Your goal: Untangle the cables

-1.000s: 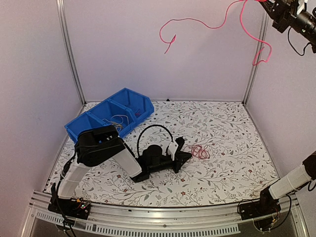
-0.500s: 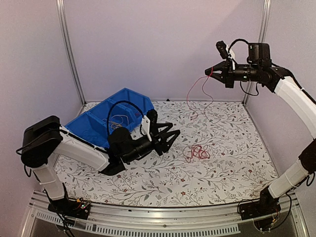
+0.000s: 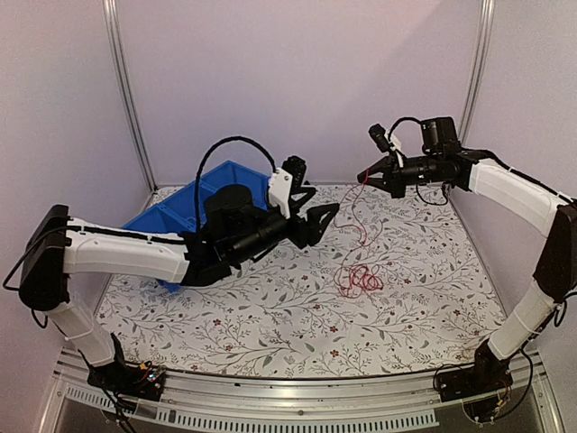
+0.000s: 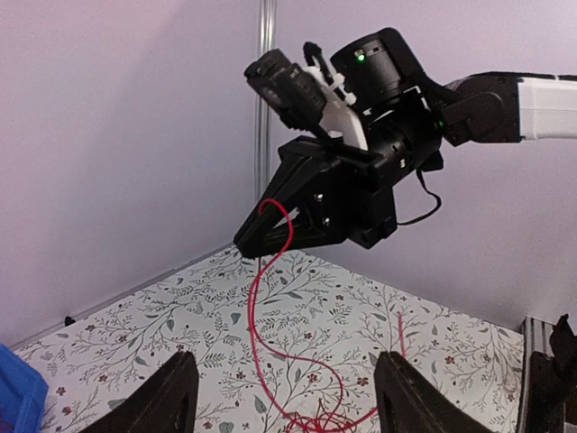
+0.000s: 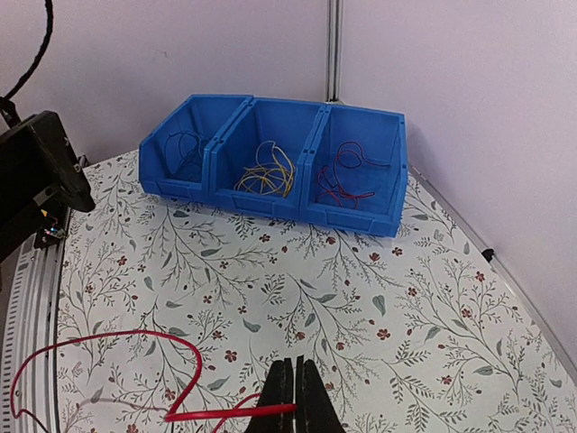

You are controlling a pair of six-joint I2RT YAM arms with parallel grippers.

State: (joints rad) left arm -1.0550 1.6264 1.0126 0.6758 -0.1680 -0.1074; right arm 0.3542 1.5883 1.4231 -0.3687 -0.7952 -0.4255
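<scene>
While your right gripper [image 3: 364, 176] pinches the red cable [image 3: 362, 278] with its jaws closed, the strand hangs down to a loose heap on the table [image 3: 433, 298]. Your left gripper [image 3: 325, 221] gapes wide and empty, raised near the strand. Other cables [image 5: 264, 171] lie in the blue bin [image 5: 356, 212].

One thin red cable [image 3: 362, 278] hangs from the right gripper [image 3: 362, 177] to a tangle on the tabletop [image 3: 424, 302] — dark, yellow and red bundles [image 5: 266, 171] lie in separate compartments of the bin [image 5: 270, 206].

Plain pale lilac walls [image 3: 270, 81]; aluminium corner posts [image 3: 128, 99]; floral-patterned tabletop [image 3: 424, 298]; soft even light.
</scene>
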